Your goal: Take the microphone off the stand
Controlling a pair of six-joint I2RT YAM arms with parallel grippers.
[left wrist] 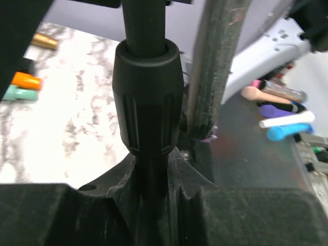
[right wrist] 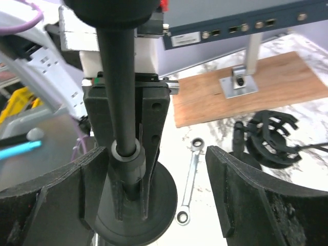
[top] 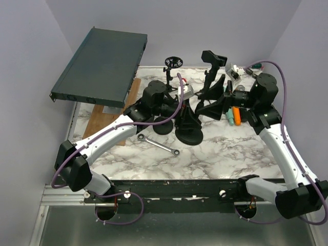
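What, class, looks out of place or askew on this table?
The flat dark box at the back left sits raised on a thin post over the wooden board, skewed to the table. A wrench lies loose by the stand base.

I read this as a robotics lab cell, not a lived-in room. My robot arms (top: 110, 136) are bolted to an aluminium rail (top: 59, 196) at the near edge of a table (top: 225, 154) with a marble-print top, boxed in by plain pale walls (top: 31, 51). The props are a staged, mismatched lot: a rack-mount unit (top: 102, 64) raised on a post over a wooden board (top: 95, 128), a loose wrench (top: 158, 145), a microphone stand (top: 188, 130), and, in the blurred left wrist view, what look like marker pens (left wrist: 284, 120) lying side by side.
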